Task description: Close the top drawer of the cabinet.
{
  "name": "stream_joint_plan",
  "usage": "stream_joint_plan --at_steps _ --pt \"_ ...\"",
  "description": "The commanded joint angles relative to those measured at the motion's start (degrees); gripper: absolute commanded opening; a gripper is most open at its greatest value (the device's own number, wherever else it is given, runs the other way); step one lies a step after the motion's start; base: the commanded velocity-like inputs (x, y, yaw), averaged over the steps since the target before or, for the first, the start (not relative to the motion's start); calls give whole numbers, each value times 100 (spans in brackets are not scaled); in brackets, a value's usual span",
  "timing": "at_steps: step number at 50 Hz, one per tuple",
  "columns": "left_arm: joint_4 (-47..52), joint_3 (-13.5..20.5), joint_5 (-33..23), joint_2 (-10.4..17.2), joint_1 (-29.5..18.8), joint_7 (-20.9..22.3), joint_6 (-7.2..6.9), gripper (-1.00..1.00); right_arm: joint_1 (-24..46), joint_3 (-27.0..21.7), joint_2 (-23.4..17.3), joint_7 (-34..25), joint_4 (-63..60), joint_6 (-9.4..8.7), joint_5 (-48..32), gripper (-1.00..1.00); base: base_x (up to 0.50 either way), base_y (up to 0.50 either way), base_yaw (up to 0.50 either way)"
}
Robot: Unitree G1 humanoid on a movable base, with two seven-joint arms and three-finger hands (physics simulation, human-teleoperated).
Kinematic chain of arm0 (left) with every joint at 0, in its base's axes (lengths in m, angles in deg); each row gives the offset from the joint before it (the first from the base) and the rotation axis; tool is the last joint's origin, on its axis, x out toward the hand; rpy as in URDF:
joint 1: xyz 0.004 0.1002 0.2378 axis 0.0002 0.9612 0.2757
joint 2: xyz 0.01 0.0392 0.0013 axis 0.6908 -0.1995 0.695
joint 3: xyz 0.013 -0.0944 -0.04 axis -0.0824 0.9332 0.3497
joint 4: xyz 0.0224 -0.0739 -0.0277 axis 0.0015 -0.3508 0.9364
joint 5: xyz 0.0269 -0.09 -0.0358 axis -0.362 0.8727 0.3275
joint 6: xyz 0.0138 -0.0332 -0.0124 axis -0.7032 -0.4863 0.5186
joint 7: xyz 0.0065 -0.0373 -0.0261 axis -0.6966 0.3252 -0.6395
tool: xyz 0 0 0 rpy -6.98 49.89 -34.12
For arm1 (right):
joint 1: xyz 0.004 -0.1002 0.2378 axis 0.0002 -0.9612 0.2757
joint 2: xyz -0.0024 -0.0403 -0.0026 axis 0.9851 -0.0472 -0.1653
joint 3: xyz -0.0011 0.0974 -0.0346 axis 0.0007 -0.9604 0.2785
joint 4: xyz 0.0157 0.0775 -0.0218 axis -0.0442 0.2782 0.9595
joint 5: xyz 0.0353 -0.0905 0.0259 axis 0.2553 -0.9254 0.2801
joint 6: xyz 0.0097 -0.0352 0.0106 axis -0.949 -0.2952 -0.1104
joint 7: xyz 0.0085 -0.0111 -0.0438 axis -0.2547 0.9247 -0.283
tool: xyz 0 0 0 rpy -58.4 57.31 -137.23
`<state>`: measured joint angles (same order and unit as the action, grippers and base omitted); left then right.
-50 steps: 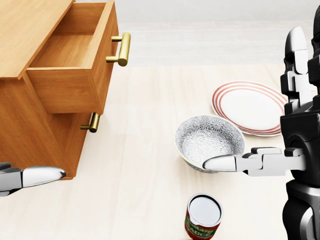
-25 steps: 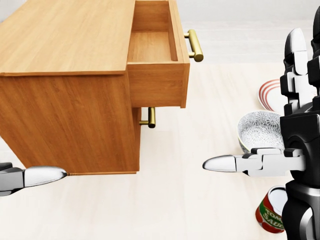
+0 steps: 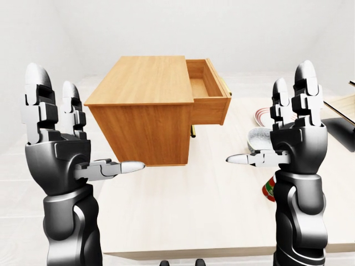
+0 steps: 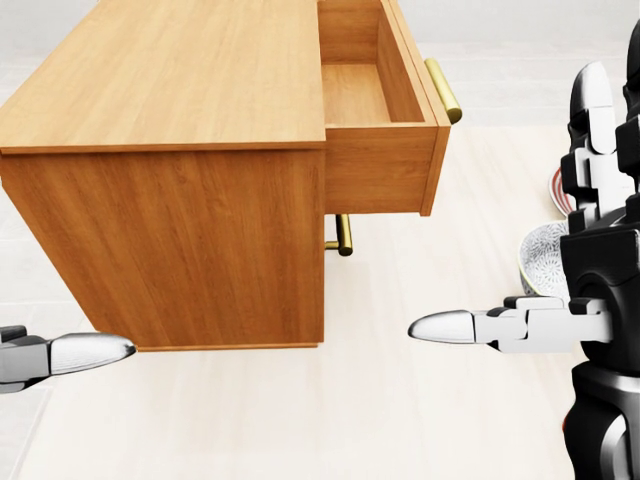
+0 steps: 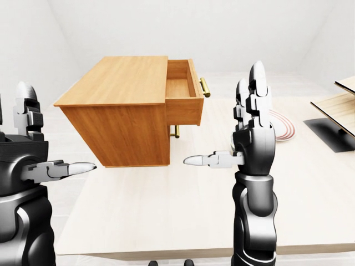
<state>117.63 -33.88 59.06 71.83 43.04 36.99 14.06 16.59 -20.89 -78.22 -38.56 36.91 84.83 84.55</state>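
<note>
The wooden cabinet (image 4: 170,200) stands on the pale table, filling the left and middle of the head view. Its top drawer (image 4: 375,110) is pulled out toward the right and is empty, with a brass bar handle (image 4: 443,90) on its front. A second brass handle (image 4: 343,235) shows below it on the shut lower drawer. My left hand (image 3: 77,133) is open and empty, held up at the lower left, apart from the cabinet. My right hand (image 3: 277,127) is open and empty, held up to the right of the drawer, below its handle.
A patterned bowl (image 4: 540,258) and a red-rimmed plate (image 3: 260,115) lie right of the cabinet, partly behind my right hand. A red can (image 3: 269,191) stands beside my right forearm. A wooden shelf unit (image 3: 341,111) sits at the far right. The table's near edge (image 3: 194,252) runs along the bottom.
The camera has moved: the cabinet has shifted rightward across the head view, and the bowl, plate and can have slid to the right edge. Both hands keep their open pose.
</note>
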Motion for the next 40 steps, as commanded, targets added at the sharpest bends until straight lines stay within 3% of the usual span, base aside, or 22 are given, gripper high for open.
stream_joint_plan --at_steps 1,13,23,32,40 --pt "-22 -23 -12 -12 5 8 0 100 -13 -17 2 -7 22 0 74 100 24 0 0" --pt "-44 -41 -19 -19 28 20 0 100 -50 67 -55 13 64 0 -63 100 22 -31 0" --pt "-99 -38 -27 -21 24 23 0 100 -60 24 2 -9 73 0 -18 100 1 0 0" --pt "-74 -39 -19 -26 23 17 0 100 -72 54 -7 -15 132 0 -59 100 6 -38 0" --pt "-69 -38 -14 -33 32 17 0 100 -109 94 -12 -92 111 0 -140 100 0 0 0"
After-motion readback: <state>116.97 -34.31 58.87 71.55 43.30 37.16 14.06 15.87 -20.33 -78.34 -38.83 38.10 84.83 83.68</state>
